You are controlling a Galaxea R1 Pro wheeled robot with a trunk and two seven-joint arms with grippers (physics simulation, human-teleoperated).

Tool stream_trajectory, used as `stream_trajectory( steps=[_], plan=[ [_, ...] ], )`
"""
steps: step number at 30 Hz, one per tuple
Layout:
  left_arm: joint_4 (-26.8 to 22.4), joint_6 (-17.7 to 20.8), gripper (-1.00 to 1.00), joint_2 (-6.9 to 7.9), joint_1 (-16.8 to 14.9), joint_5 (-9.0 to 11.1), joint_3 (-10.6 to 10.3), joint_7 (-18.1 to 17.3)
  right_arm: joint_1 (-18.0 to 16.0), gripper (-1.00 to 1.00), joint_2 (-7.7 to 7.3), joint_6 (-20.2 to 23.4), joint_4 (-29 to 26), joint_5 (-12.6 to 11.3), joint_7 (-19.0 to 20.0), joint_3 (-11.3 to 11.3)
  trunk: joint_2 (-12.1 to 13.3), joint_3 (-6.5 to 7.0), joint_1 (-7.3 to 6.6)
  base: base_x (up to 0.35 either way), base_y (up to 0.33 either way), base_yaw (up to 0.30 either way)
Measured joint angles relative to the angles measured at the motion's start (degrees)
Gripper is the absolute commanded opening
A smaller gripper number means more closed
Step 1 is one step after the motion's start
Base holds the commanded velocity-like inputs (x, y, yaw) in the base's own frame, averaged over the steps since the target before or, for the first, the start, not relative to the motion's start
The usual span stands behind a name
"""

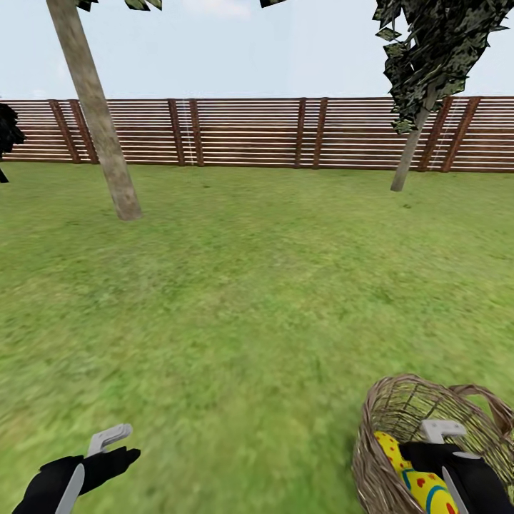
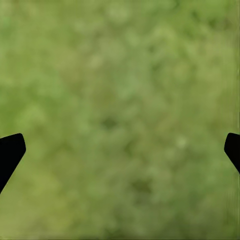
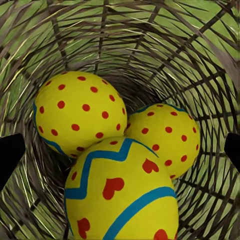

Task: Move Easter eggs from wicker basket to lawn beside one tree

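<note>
The wicker basket [image 1: 385, 407] stands on the lawn [image 1: 235, 300] at the lower right, and yellow Easter eggs [image 1: 417, 482] show inside it. In the right wrist view a red-dotted egg [image 3: 77, 112], a second dotted egg [image 3: 165, 135] and a teal-zigzag egg [image 3: 122, 195] lie together on the basket's bottom [image 3: 125, 45]. My right gripper [image 3: 123, 147] hangs open above them, inside the rim, holding nothing. Over bare grass at the lower left my left gripper [image 2: 120, 150] is open and empty. The thick slanted tree [image 1: 100, 128] rises far off at the upper left.
A brown slat fence [image 1: 250, 132] closes the far side of the garden. A slim tree [image 1: 410, 150] with ragged foliage stands at the back right, and a near-black conifer [image 1: 7, 135] pokes in at the left edge. Wide grass lies between me and the trees.
</note>
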Motion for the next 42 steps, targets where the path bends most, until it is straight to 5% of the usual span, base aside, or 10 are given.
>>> stream_trajectory(
  steps=[21,42],
  plan=[
    [0.0,0.0,1.00,0.00,0.0,0.2,0.0,0.0,0.0,1.00,0.10,0.0,0.2,0.0,0.0,0.1,0.0,0.00,0.00,0.014,-0.040,0.000],
    [0.0,0.0,1.00,0.00,0.0,0.0,0.0,0.0,0.0,1.00,0.10,0.0,0.2,0.0,0.0,0.1,-1.4,-4.52,1.13,0.000,0.000,0.000]
  ],
)
